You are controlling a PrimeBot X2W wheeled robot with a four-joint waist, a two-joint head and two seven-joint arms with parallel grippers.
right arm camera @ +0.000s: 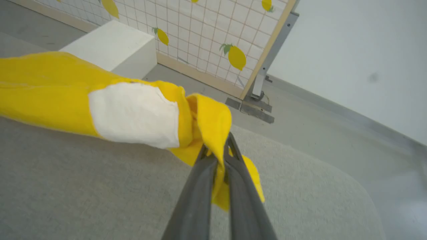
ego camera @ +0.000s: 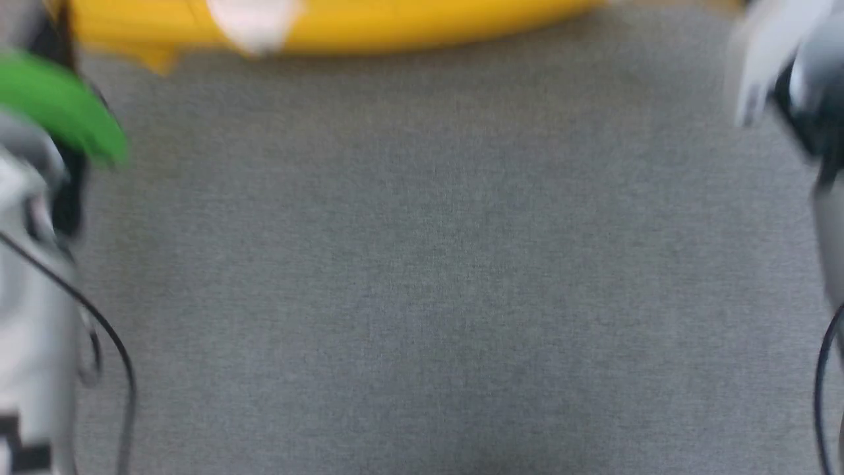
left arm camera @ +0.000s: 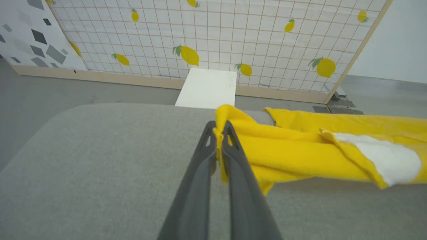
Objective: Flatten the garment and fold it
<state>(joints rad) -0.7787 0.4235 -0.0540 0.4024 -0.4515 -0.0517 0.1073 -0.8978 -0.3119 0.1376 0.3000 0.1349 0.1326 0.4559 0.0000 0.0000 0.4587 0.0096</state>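
Observation:
The garment (ego camera: 395, 23) is a bright yellow T-shirt with a white patch, stretched as a band across the top edge of the blurred head view. In the left wrist view my left gripper (left arm camera: 218, 128) is shut on one end of the garment (left arm camera: 293, 150), which runs off to the right above the grey table. In the right wrist view my right gripper (right arm camera: 218, 150) is shut on the other end of the garment (right arm camera: 50, 86), which stretches to the left with a white patch showing. Both ends are lifted off the table.
The grey fabric-covered table (ego camera: 435, 264) lies below, with rounded corners (right arm camera: 350, 186). Beyond it stand a white box (left arm camera: 206, 88) on the floor and a lemon-print grid screen (left arm camera: 217, 40) on a metal foot (right arm camera: 253, 106). My pale forearms (ego camera: 33, 297) frame the head view.

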